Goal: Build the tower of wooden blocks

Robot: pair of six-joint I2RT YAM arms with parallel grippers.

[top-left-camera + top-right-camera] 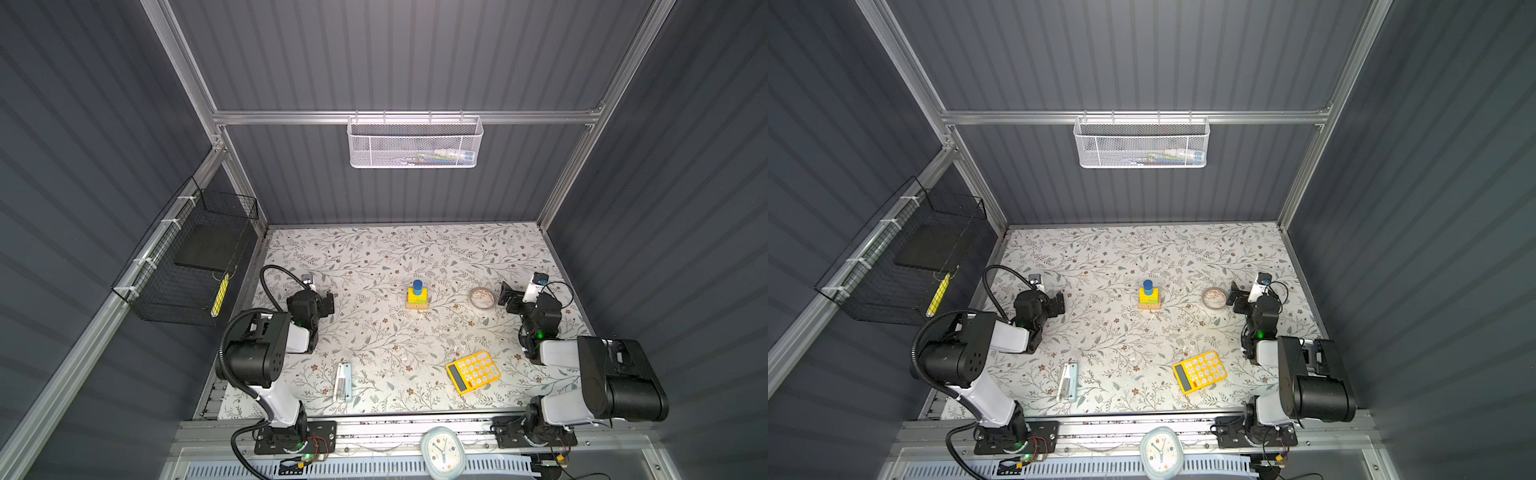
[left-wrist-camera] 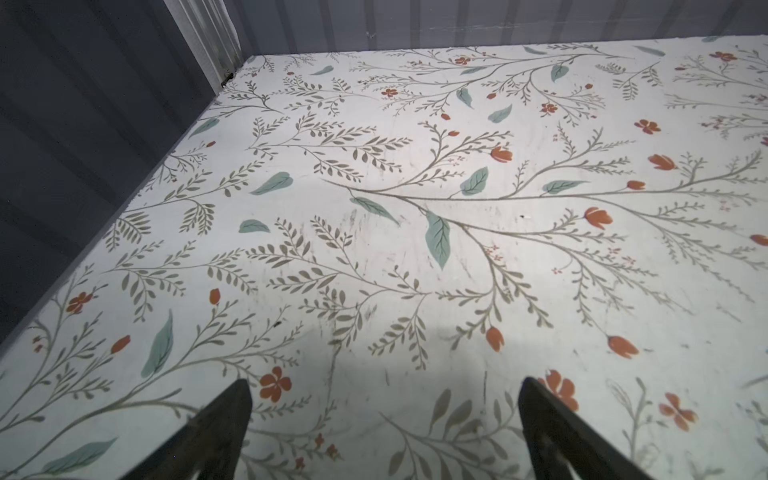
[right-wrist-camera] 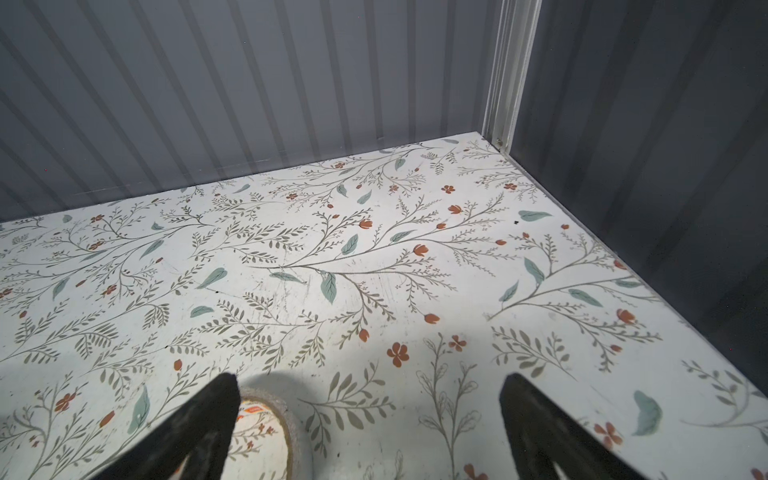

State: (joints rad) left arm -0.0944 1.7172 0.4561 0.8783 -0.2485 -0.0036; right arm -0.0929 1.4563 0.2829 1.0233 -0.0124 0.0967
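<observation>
We get both top views from high above the front edge, looking steeply down over the whole table. Our wrist cams sit low and close to it, each facing the back wall. The right one shares the tape roll with both top views.

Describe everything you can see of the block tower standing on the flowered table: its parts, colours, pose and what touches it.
The wood block tower stands upright near the middle of the table, seen in both top views. Its base is a tan wooden layer; above sit yellow and lime-green blocks, and a short blue cylinder crowns it. Nothing touches it but the table; neither wrist view shows it.
</observation>
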